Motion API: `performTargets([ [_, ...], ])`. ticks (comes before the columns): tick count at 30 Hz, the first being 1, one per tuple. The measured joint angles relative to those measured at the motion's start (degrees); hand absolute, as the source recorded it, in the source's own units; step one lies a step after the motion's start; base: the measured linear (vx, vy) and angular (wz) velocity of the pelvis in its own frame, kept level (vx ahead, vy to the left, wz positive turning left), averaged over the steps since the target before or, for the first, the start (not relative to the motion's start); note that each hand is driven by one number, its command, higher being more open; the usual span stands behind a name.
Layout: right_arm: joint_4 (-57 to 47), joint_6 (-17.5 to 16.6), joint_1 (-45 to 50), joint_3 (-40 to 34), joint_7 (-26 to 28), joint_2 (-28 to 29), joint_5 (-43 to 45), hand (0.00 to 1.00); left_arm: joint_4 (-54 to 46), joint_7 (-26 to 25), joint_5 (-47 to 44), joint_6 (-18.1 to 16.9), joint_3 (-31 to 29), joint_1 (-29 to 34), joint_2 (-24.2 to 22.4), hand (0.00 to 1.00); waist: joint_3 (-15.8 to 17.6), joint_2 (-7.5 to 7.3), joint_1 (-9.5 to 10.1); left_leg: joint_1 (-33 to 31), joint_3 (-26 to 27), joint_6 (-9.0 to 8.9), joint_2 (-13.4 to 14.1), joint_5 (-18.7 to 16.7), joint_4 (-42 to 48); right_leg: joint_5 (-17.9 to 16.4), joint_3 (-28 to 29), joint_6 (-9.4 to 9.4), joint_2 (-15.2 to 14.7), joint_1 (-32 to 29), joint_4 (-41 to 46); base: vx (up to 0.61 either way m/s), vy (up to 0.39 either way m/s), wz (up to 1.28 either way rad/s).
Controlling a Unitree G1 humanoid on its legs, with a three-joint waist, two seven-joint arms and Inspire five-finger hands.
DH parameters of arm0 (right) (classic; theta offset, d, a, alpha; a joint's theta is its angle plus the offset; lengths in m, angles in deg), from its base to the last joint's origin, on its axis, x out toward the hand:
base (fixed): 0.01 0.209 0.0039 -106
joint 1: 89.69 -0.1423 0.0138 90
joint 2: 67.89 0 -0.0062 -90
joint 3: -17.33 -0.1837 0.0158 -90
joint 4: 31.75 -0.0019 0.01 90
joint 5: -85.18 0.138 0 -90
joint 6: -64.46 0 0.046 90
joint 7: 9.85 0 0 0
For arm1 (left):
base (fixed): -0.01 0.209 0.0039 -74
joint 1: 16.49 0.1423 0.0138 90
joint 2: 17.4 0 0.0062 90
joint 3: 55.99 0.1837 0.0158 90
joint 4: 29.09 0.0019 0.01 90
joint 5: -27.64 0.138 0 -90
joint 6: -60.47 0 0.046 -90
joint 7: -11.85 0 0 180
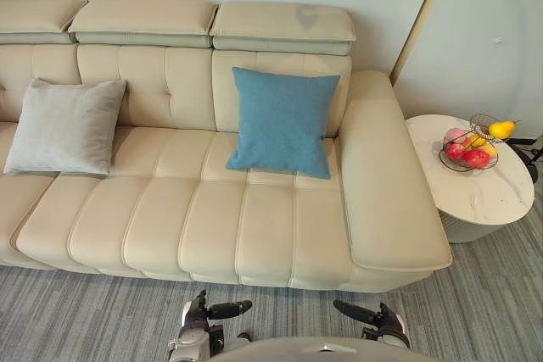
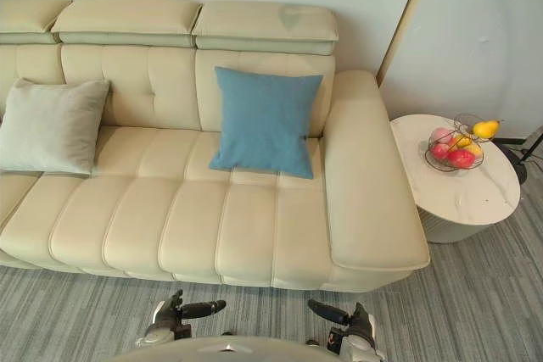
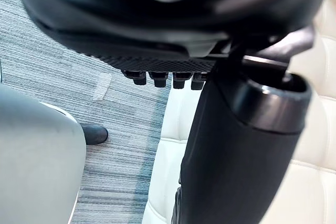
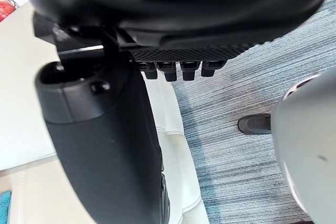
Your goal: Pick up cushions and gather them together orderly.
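Cream sofa (image 1: 212, 226) sits against the wall, with two cushions on the seat, well apart. The blue cushion (image 1: 282, 121) stands upright at the right end, leaning on the backrest, just beside the wide armrest (image 1: 386, 184). The grey cushion (image 1: 66, 126) leans on the backrest toward the left end, also upright, with bare seat sections between the two. Left robot hand (image 1: 222, 309) and right robot hand (image 1: 361, 313) hang low over the striped grey carpet floor (image 1: 76, 320) in front of the sofa, near each other and pointing inward. Both have fingers straight and relaxed, thumbs out, holding nothing and clear of both cushions. A round white table (image 1: 492, 192) stands right of the armrest and carries a wire fruit basket (image 1: 469, 148) with red and yellow fruit.
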Motion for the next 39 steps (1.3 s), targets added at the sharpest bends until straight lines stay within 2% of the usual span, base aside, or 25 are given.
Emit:
performTargets([
  [2, 0.87, 0.32, 0.0, -0.21, 0.02, 0.0, -0.01, 1.0, 0.52, 0.36, 0.46, 0.11, -0.11, 0.06, 0.17, 1.0, -0.08, 0.03, 0.0, 1.04, 0.51, -0.11, 0.02, 0.33, -1.13, 0.13, 0.47, -0.02, 0.25, 0.54, -0.66, 0.08, -0.013, -0.11],
  [3, 5.38, 0.5, -0.57, -3.64, 0.55, -2.01, -0.64, 1.0, 4.52, 1.48, 0.51, 0.39, -2.79, -0.13, 1.03, 1.0, 0.57, -0.18, -0.31, 9.37, 0.33, 0.27, -1.14, 1.83, -9.94, 0.36, 2.1, -2.06, 0.95, 5.94, -5.53, 0.05, -0.009, -0.07],
  [16, 5.35, 0.5, -0.03, -3.65, 0.78, -2.16, -0.64, 1.0, 4.53, 1.59, 0.47, 0.37, -3.04, -0.08, 0.84, 1.0, 0.58, -0.12, -0.32, 9.85, 0.35, 0.27, -1.08, 1.83, -9.66, 0.34, 1.97, -2.09, 0.89, 6.61, -5.17, 0.0, 0.0, 0.0],
  [23, 4.12, 0.53, 1.38, -3.55, 1.35, -2.82, -0.64, 1.0, 4.48, 1.93, 0.42, 0.36, -4.02, 0.07, -0.36, 1.0, 1.09, 0.63, -0.41, 12.77, 4.31, -0.04, -0.39, 1.46, -9.51, -0.16, 5.64, -1.69, 1.21, 6.4, -2.6, -0.04, 0.013, -0.28],
  [27, 3.68, 1.02, 2.13, -3.43, 1.51, -3.23, -0.68, 1.0, 4.47, 1.99, 0.48, 0.37, -5.57, 0.34, -0.89, 1.0, 1.24, 1.02, -1.07, 13.69, 10.11, -0.96, 1.49, 0.43, -8.88, 0.34, 11.04, -1.01, 3.11, 4.18, -1.55, -0.06, -0.019, -0.71],
  [30, 2.83, 1.18, 2.15, -3.27, 1.62, -3.24, -1.06, 1.0, 4.47, 2.05, 0.5, 0.4, -5.65, 0.23, -1.02, 1.0, 1.45, 1.34, -1.35, 14.45, 14.17, -1.8, 3.03, -0.97, -7.17, 0.75, 15.36, -1.21, 5.04, 2.41, -0.96, 0.0, -0.032, -0.89],
  [31, 2.28, 1.31, 2.12, -2.44, 1.58, -3.21, -1.7, 1.0, 4.59, 2.3, 0.7, 0.39, -6.37, -0.02, -1.07, 1.0, 1.65, 1.34, -1.31, 14.42, 15.64, -2.23, 3.7, -1.84, -5.05, 0.91, 18.7, -1.43, 6.42, 1.08, -0.3, 0.03, -0.047, -0.95],
  [33, 1.98, 1.28, 1.89, -1.73, 1.58, -3.28, -1.92, 1.0, 4.9, 2.78, 1.09, 0.42, -7.89, -0.22, -1.1, 1.0, 2.02, 0.98, -1.31, 13.94, 13.47, -1.81, 3.8, -1.98, -3.16, 1.08, 22.05, -1.68, 7.2, -0.23, 0.6, 0.06, -0.08, -1.17],
  [34, 1.89, 1.25, 1.7, -0.78, 1.58, -3.43, -1.92, 1.0, 5.16, 2.84, 1.5, 0.43, -7.92, -0.93, -1.19, 1.0, 2.39, 1.19, -1.43, 13.57, 12.79, -0.65, 3.93, -2.72, -1.43, 1.57, 25.13, -1.59, 8.02, -1.54, 1.05, 0.06, -0.063, -1.38],
  [36, 1.7, 1.27, 1.21, 0.08, 1.67, -3.68, -2.06, 1.0, 5.34, 2.99, 1.86, 0.43, -7.96, -1.31, -1.3, 1.0, 2.89, 1.37, -1.44, 13.95, 15.83, -0.15, 4.09, -3.42, -0.58, 2.71, 30.04, -1.49, 9.48, -3.52, 1.22, 0.03, 0.009, -1.56],
  [37, 1.65, 1.26, 0.61, 0.68, 1.72, -3.72, -2.35, 1.0, 5.34, 2.97, 2.04, 0.44, -8.0, -1.5, -1.11, 1.0, 3.19, 1.11, -1.55, 14.29, 19.39, 0.12, 4.38, -4.04, -0.32, 4.03, 33.09, -1.3, 10.71, -4.88, 1.1, 0.0, 0.03, -1.36],
  [39, 1.68, 1.23, -0.46, 2.23, 1.66, -3.78, -2.67, 1.0, 5.23, 2.88, 2.09, 0.41, -7.99, -1.72, -0.86, 1.0, 3.63, 0.61, -1.57, 14.33, 23.71, -0.24, 5.21, -4.94, -0.34, 6.21, 33.05, -1.89, 12.24, -7.32, 0.36, -0.04, -0.01, -1.21],
])
